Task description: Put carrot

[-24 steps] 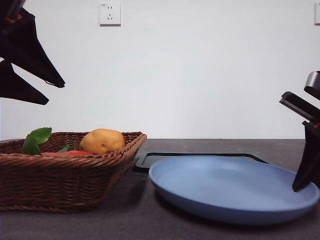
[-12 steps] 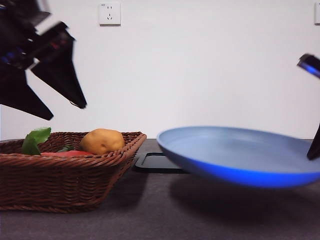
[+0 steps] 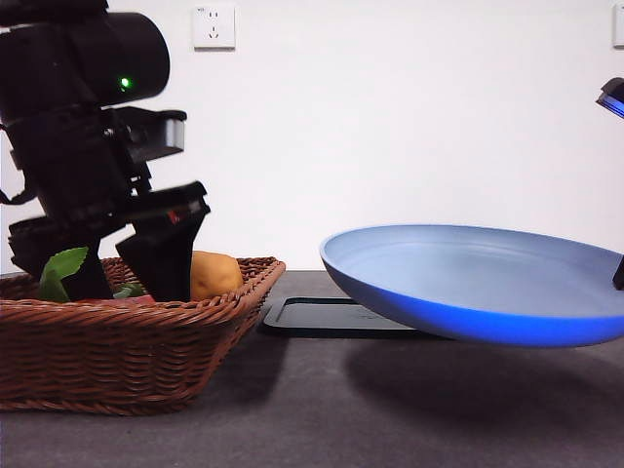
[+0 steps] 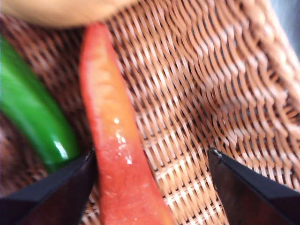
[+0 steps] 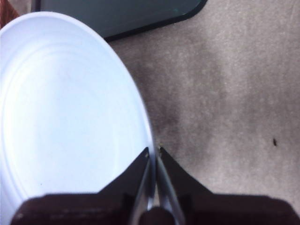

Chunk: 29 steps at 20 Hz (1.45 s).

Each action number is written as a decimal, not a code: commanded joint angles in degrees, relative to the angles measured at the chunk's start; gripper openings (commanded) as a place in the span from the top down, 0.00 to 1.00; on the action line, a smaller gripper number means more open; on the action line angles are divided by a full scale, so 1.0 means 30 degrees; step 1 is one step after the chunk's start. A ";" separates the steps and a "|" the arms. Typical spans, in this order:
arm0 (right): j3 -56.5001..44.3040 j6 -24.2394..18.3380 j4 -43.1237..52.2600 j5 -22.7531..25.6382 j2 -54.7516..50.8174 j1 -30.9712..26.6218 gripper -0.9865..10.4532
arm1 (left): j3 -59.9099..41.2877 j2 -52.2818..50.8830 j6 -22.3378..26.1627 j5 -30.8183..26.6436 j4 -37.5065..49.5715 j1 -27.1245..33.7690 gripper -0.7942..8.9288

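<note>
The carrot [image 4: 112, 140], long and glossy orange-red, lies on the floor of the wicker basket [image 3: 127, 351] between a green vegetable [image 4: 33, 117] and bare weave. My left gripper [image 4: 152, 153] is open, low inside the basket, with one jaw beside the carrot and the other over the weave. In the front view the left gripper [image 3: 127, 283] stands big and dark in the basket. My right gripper [image 5: 153, 152] is shut on the rim of the blue plate [image 3: 468, 283] and holds it tilted above the table.
A yellow-brown potato [image 3: 219, 275] lies in the basket just behind the left gripper. Green leaves [image 3: 58, 273] stick up at the basket's left end. A black tray [image 3: 322, 317] lies flat under the raised plate.
My left arm has come down from high on the left into the basket. The plate, first lying on the table, has been lifted and now hangs tilted in the air.
</note>
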 commanded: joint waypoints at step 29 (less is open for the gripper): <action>0.0233 0.0474 -0.0721 -0.0175 0.0087 0.0102 0.91 | 0.4838 -0.1632 -0.0138 0.2973 0.4954 -0.7329 0.80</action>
